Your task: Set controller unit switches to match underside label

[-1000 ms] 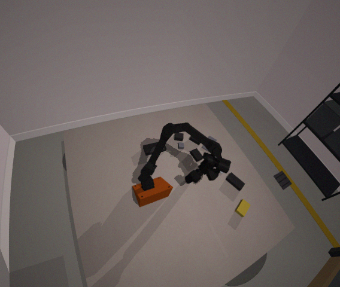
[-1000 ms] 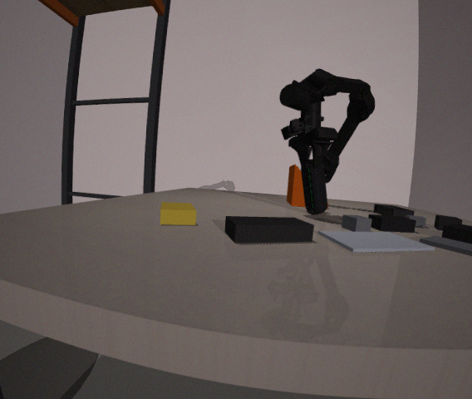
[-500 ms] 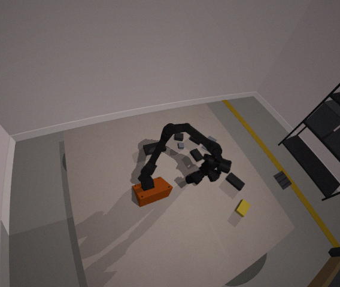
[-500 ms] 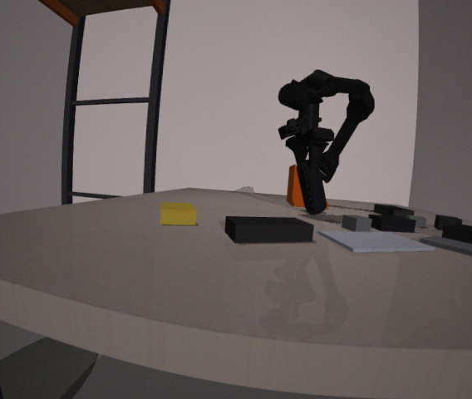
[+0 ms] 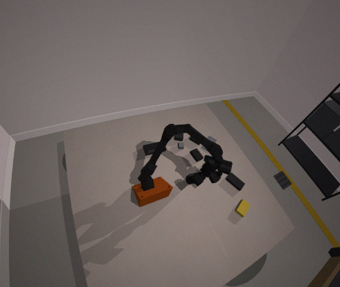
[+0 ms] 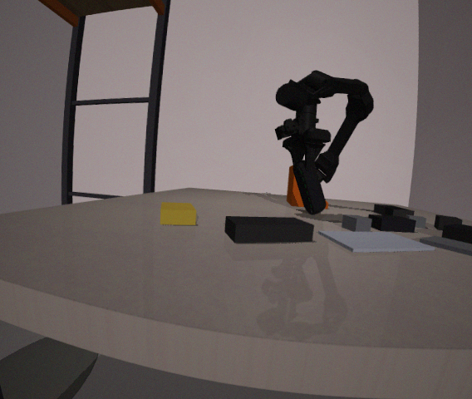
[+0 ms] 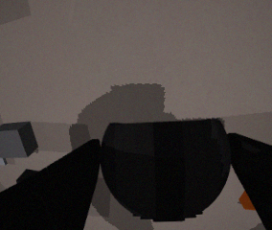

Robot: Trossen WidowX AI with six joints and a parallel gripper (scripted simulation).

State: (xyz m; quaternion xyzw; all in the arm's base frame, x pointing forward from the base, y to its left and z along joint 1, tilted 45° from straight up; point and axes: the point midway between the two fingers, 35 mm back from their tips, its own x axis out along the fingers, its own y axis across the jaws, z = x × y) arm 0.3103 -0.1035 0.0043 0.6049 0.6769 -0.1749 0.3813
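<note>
The dark controller unit (image 6: pixel 314 195) (image 7: pixel 167 172) is held off the bench. My gripper (image 6: pixel 306 165) (image 7: pixel 163 144) is shut on it, with one finger on each side. In the exterior view the unit hangs tilted, its long side steep and its lower end a little above the bench. Faint green specks run along its left side there. In the wrist view its near part looks rounded and almost black. No label squares or switch numbers can be read, and the switch positions cannot be told.
A black block (image 5: pixel 235 181) (image 6: pixel 270 230) and a yellow block (image 5: pixel 242 207) (image 6: pixel 178 214) lie on the bench. A pale flat plate (image 6: pixel 376 241), a grey cube (image 6: pixel 356 223) (image 7: pixel 11 141) and several dark modules are at the right in the exterior view. The arm stands on an orange base (image 5: pixel 153 194).
</note>
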